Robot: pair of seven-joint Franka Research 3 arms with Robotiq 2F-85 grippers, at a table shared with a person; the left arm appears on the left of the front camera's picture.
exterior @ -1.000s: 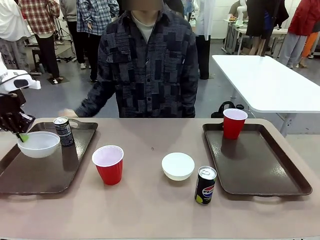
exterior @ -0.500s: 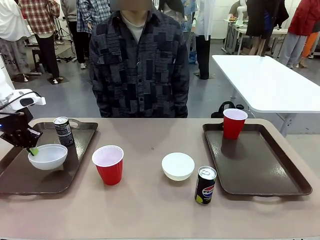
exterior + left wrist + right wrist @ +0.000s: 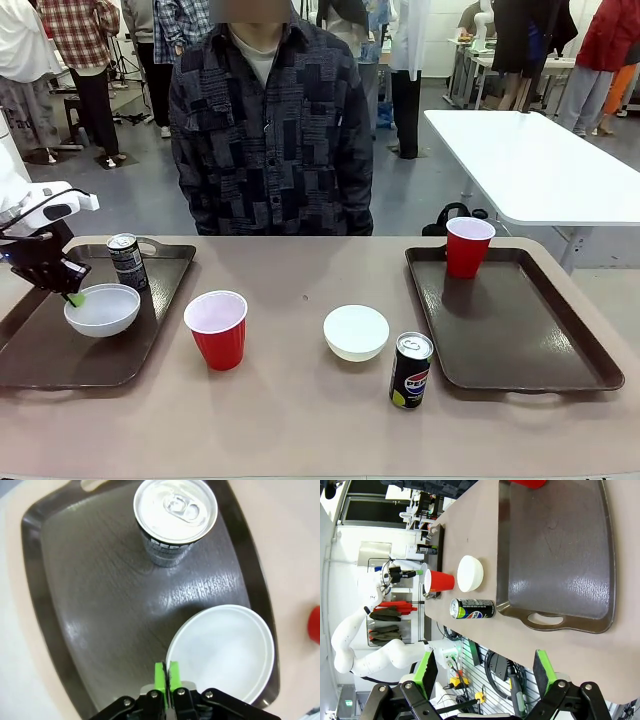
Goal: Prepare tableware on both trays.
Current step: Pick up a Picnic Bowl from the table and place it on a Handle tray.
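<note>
where my left gripper hangs over the left tray, its pads stand narrow with the rim of the left bowl between them. the bowl sits in that tray near the slim black can. on the bare tan table stand the near red cup, the middle bowl and the pepsi can. the right tray carries the far red cup. my right gripper gapes wide, empty. behind a person lie grey floor and a white table.
</note>
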